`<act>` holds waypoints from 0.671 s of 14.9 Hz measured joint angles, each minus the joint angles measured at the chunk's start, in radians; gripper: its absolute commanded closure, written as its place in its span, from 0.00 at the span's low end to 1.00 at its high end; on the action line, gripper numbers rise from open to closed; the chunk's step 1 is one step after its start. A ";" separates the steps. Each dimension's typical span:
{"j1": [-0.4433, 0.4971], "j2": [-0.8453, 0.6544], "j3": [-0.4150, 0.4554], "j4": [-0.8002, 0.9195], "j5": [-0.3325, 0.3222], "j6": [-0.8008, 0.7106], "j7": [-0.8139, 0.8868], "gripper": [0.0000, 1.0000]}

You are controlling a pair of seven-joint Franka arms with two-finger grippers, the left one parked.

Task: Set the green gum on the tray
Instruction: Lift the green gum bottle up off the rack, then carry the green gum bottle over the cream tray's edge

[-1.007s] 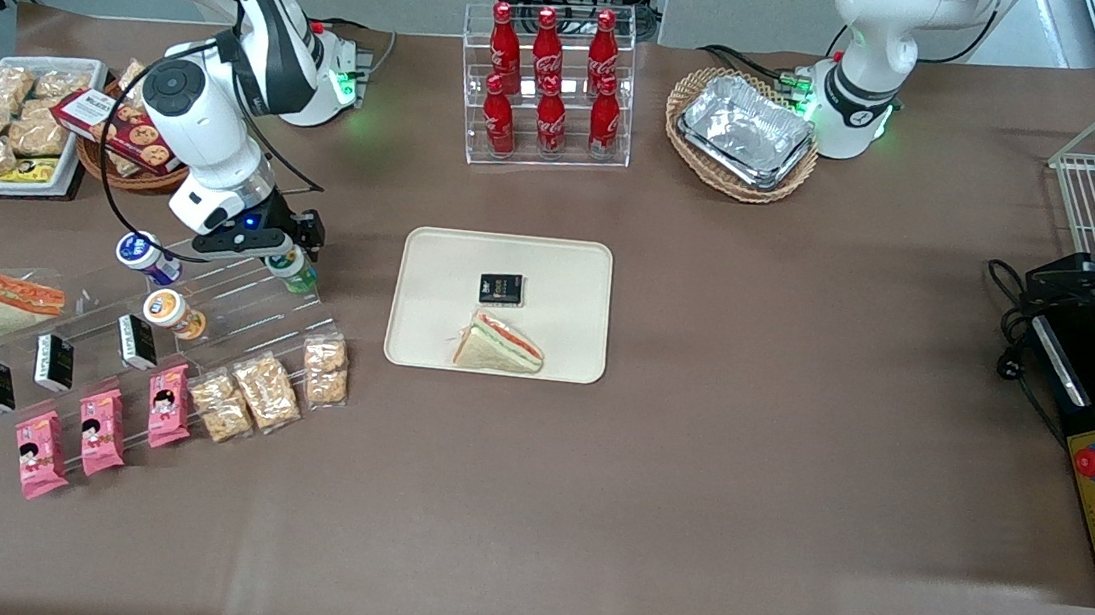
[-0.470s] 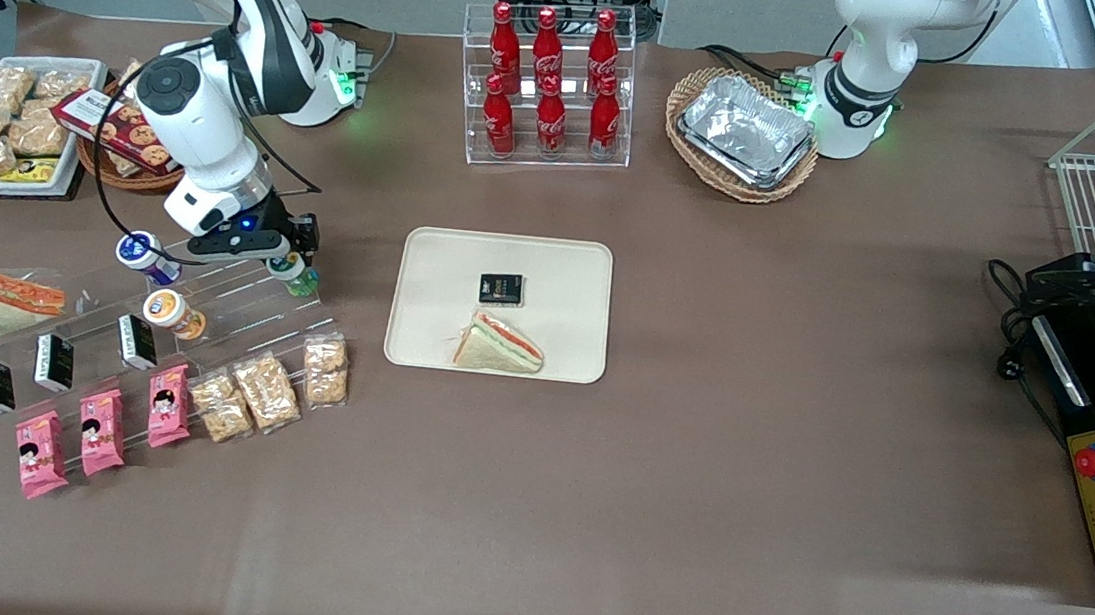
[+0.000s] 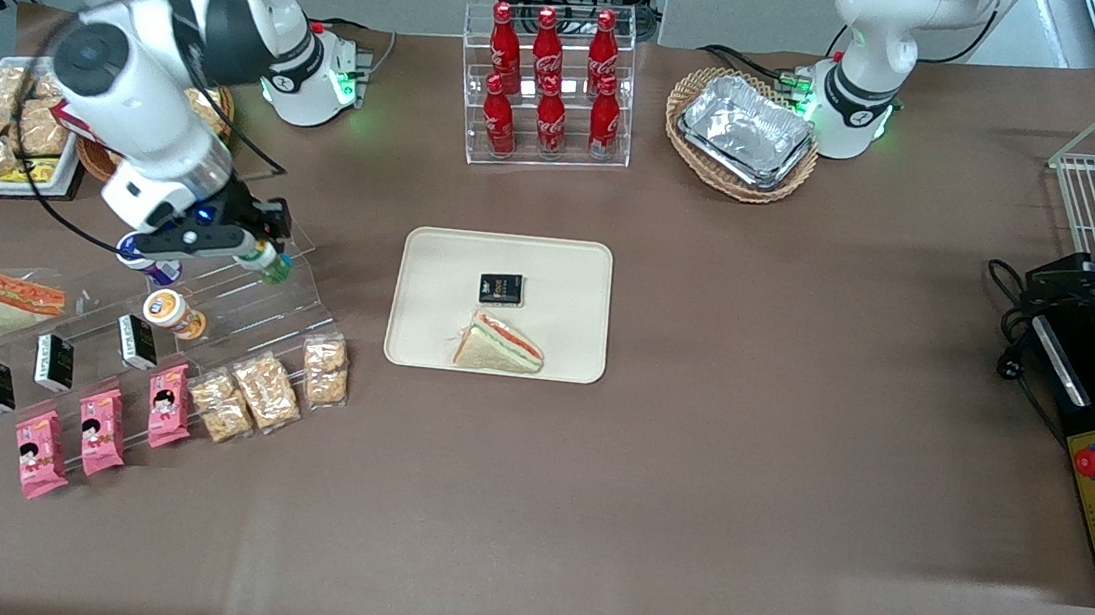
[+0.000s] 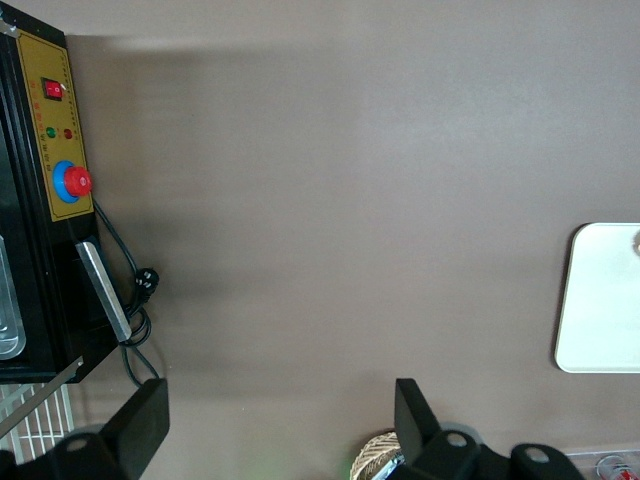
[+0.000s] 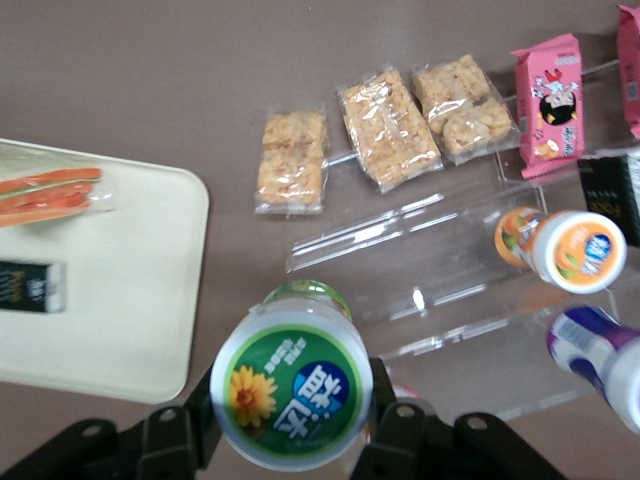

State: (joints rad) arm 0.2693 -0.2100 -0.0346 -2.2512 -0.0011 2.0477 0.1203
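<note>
My right gripper (image 3: 258,258) is shut on the green gum (image 3: 270,264), a small green bottle with a white-rimmed green lid, and holds it lifted above the clear stepped rack (image 3: 236,303). In the right wrist view the gum (image 5: 292,388) fills the space between my fingers (image 5: 178,436), its lid facing the camera. The beige tray (image 3: 561,269) lies flat on the table toward the parked arm's end from the gripper; it carries a wrapped sandwich (image 3: 501,342) and a small black packet (image 3: 501,289). The tray's corner also shows in the right wrist view (image 5: 150,300).
An orange-lidded bottle (image 3: 169,310) and a blue-lidded bottle (image 3: 150,264) sit on the rack, with black boxes (image 3: 55,362), pink packets (image 3: 104,431) and cracker bags (image 3: 266,391) nearer the camera. A cola rack (image 3: 547,86) and a basket of foil trays (image 3: 745,134) stand farther away.
My gripper, shut on the green gum, has lifted it off the rack, rising and drifting toward the working arm's end. The arm's upper body has swung the same way.
</note>
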 measured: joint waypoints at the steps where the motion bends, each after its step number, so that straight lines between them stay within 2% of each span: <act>1: 0.000 -0.002 0.000 0.056 0.018 -0.078 0.012 0.80; 5: 0.003 -0.004 0.000 0.236 0.068 -0.279 0.044 0.80; 8: 0.017 0.003 0.001 0.324 0.074 -0.332 0.099 0.80; 10: 0.066 0.011 0.002 0.372 0.084 -0.348 0.199 0.74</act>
State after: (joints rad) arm 0.3354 -0.1993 -0.0330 -1.8790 0.0832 1.6995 0.3192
